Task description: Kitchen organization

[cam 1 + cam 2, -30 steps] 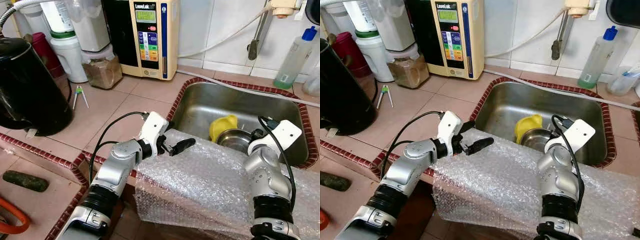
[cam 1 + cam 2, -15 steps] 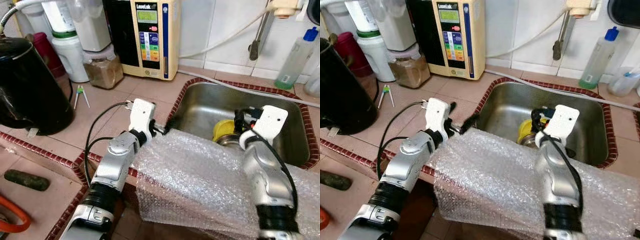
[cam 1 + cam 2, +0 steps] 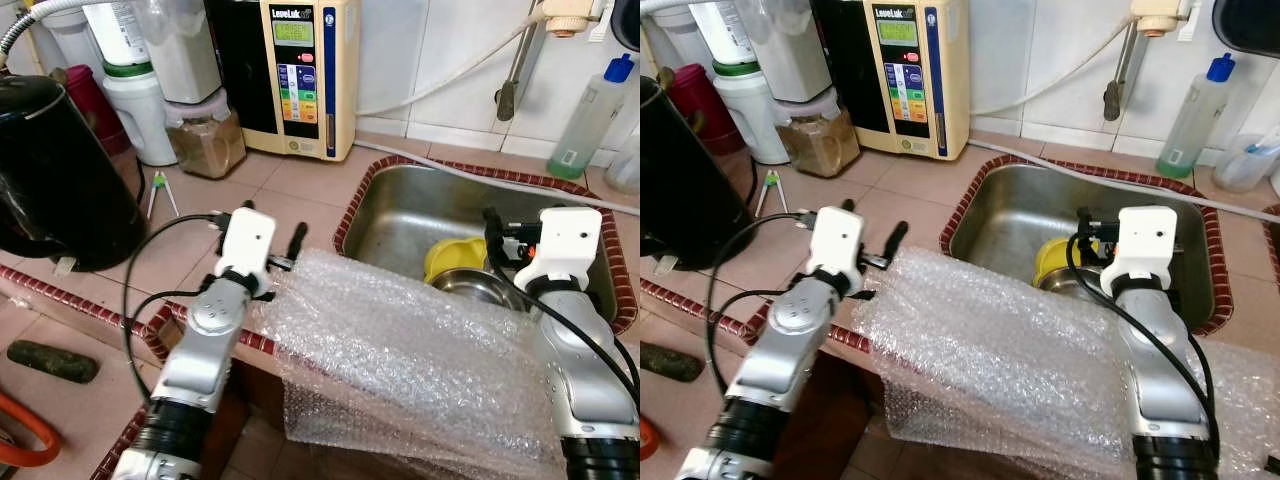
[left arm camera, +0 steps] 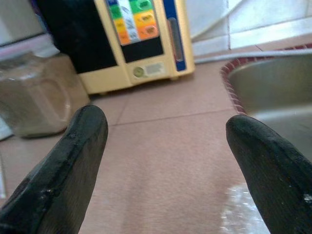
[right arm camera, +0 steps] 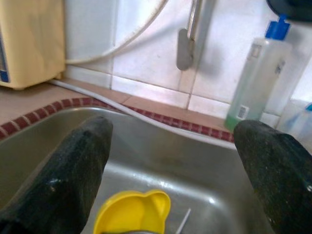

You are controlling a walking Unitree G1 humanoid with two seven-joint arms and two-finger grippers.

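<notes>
Bubble wrap (image 3: pixel 410 350) lies across the lower centre of the left eye frame, draped over the front rim of the sink (image 3: pixel 400 210) and hanging below the counter edge. It lies between the forearms and covers neither.

The left gripper (image 3: pixel 255 238) sits at centre left, above the tiled counter (image 3: pixel 200 235) just beside the sink's left rim. Its fingers are spread wide and hold nothing; the sheet's left edge lies near the right-hand finger, but contact cannot be confirmed.

The right gripper (image 5: pixel 175 161) sits at centre right, over the basin. Its fingers are likewise spread and empty. This posture probably serves to reach the basin contents.

View differences:
- The head views show the whole sheet, a black kettle (image 3: pixel 55 170) at the left edge and the water unit (image 3: pixel 300 70) at top centre.
- The left wrist view shows the finger gap directly, with the jar (image 4: pixel 41 95) at left and a corner of wrap at the lower right.
- The right wrist view shows the yellow cup (image 5: pixel 131 214) at bottom centre and a bottle (image 5: pixel 258 78) at upper right. The head views also show a steel bowl (image 3: pixel 475 288) beside the cup.
</notes>
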